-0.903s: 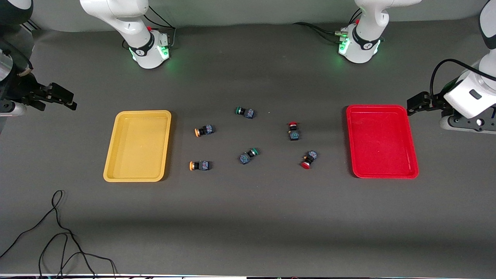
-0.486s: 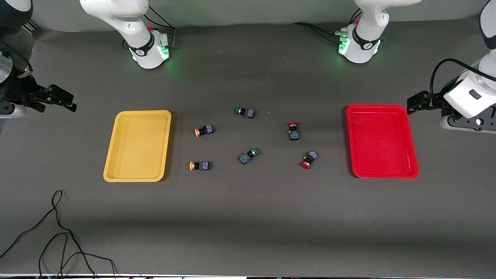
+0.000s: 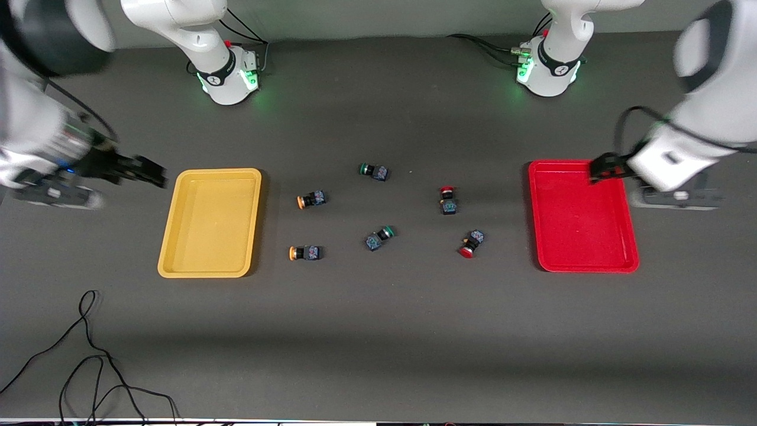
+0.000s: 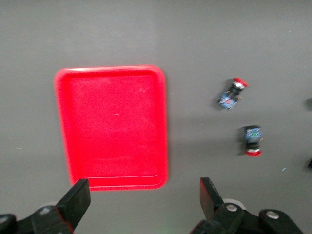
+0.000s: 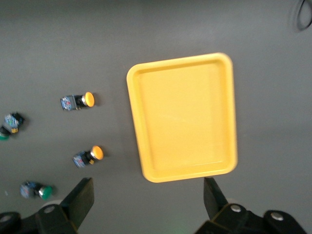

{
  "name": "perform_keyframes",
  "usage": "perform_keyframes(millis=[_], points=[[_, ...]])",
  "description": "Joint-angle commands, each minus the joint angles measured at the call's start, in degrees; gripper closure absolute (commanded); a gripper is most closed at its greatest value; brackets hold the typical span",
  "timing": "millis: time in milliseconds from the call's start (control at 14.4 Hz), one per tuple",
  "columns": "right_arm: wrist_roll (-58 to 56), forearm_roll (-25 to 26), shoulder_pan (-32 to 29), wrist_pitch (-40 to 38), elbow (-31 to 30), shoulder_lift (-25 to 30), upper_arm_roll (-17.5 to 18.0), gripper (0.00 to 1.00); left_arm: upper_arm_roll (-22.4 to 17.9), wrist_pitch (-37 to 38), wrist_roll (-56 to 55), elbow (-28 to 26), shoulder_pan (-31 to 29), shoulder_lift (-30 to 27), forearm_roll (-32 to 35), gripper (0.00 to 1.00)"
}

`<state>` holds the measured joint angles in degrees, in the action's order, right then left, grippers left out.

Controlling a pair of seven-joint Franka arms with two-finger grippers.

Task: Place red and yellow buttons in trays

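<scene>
Mid-frame, red buttons (image 3: 448,199) and yellow buttons (image 3: 305,253) lie between empty trays (image 3: 177,236); both spread-open claws, left gripper (image 3: 597,171) and right gripper (image 3: 155,176), hover at the edges. Small, rigid, probably light: grip the block bodies.

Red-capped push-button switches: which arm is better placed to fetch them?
The left. The open left gripper hangs over the red plastic tray, beside which both red-capped switches lie. The right gripper is beside the yellow tray.
</scene>
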<state>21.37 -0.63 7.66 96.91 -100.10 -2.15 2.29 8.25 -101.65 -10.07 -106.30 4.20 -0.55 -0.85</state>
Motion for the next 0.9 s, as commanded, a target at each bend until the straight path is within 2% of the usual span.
perform_keyframes(millis=[0, 208, 347, 486, 694, 833], points=[[14.1, 0.2, 5.9, 5.1, -2.1, -4.5, -0.3, 0.00, 1.0, -3.6, -8.1, -5.9, 6.8, -2.6, -0.6, 0.00], [30.9, -0.1, 11.5, 13.4, -6.9, -8.5, -0.3, 0.00, 1.0, -7.3, -19.7, -5.8, 15.5, -0.4, -0.6, 0.00], [38.3, -0.7, 15.3, 22.2, -12.5, -10.8, -0.2, 0.00, 1.0, -9.5, -22.8, -5.9, 18.5, 1.0, -0.6, 0.00], [44.5, -0.8, 16.4, 30.1, -17.4, -12.9, -0.2, 0.00, 1.0, -13.3, -25.8, -6.9, 20.8, 3.8, -0.6, 0.00], [51.2, -1.0, 20.3, 37.2, -21.0, -17.5, 0.0, 0.00, 1.0, -25.0, -27.5, -13.2, 22.8, 7.3, -0.3, 0.00], [54.4, -0.9, 20.7, 43.0, -24.2, -19.2, 0.1, 0.00, 0.9, -32.7, -27.7, -18.1, 23.0, 9.5, 0.2, 0.00]])
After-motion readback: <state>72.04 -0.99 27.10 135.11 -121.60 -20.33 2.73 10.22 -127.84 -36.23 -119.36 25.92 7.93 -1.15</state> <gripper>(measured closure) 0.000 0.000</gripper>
